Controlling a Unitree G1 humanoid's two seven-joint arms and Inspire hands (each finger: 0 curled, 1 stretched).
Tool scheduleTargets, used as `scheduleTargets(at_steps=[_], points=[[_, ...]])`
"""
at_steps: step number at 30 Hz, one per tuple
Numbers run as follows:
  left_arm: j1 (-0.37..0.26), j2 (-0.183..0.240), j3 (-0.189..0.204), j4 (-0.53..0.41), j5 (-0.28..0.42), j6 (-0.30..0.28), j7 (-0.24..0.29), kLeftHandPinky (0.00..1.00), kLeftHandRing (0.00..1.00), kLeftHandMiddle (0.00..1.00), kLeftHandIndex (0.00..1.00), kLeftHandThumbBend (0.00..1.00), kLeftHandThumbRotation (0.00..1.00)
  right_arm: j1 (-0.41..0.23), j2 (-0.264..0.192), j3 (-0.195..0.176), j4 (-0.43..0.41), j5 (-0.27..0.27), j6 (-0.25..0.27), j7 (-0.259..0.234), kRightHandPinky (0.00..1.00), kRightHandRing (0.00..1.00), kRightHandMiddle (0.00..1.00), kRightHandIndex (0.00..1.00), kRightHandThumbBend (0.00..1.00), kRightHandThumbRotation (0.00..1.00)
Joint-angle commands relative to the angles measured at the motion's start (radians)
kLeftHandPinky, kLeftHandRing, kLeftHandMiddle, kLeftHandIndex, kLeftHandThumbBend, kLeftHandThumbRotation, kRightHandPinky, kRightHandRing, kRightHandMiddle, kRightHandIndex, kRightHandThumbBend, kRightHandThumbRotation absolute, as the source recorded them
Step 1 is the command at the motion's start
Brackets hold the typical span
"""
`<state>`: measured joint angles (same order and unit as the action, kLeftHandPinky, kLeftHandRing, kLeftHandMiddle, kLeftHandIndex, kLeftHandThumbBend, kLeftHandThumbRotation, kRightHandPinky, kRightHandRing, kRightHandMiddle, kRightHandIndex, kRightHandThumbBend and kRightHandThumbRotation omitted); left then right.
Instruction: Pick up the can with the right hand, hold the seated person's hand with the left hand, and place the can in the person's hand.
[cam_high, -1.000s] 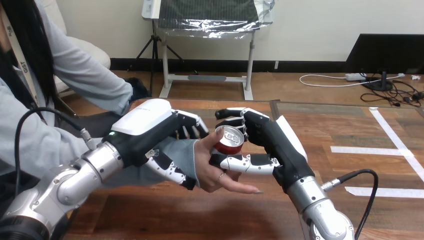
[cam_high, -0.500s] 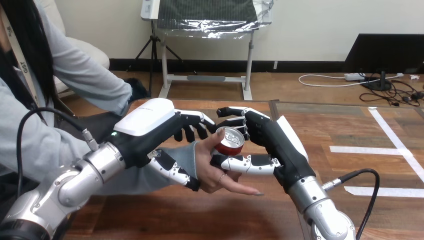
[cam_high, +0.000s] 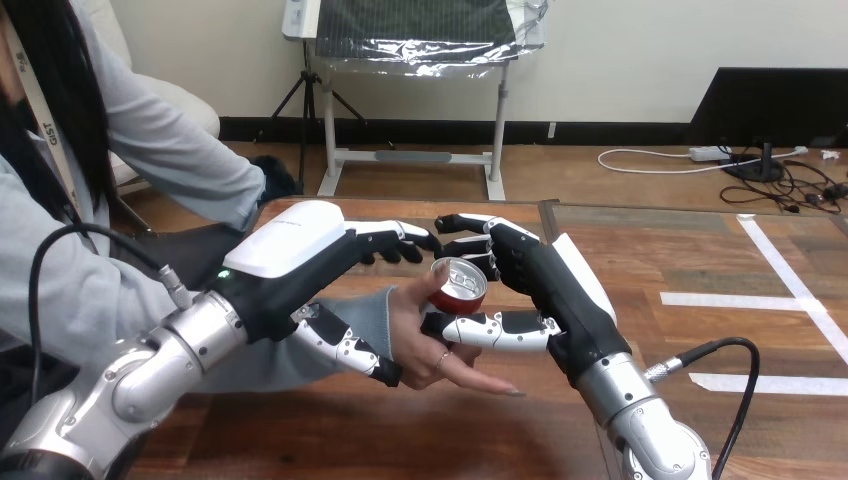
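Over the person's hand, right hand grips can.

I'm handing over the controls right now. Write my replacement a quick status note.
Left hand: fingers nearly straight above the person's hand, thumb under the wrist; no firm grip seen.
Right hand: curled round the can.
The can is held in the person's hand.
Done: pickup, can brought to the person's hand.
Left: release the can, draw both hands back.
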<state>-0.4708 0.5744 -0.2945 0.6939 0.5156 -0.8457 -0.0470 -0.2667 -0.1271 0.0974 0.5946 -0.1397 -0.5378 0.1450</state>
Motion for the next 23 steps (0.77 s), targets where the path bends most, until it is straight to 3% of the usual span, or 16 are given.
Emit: scheduleTargets(at_steps=[1, 23], points=[[-0.018, 0.007, 0.038, -0.049, -0.017, -0.001, 0.023, 0.78, 0.84, 0.85, 0.86, 1.00, 0.28, -0.072, -0.018, -0.021, -0.047, 0.004, 0.001, -0.014, 0.68, 0.70, 0.72, 0.80, 0.82, 0.11], [0.002, 0.001, 0.048, -0.036, -0.016, -0.037, 0.086, 0.83, 0.91, 0.94, 0.94, 1.00, 0.35, -0.081, -0.027, -0.027, -0.035, 0.012, 0.005, -0.008, 0.76, 0.76, 0.76, 0.85, 0.85, 0.19]])
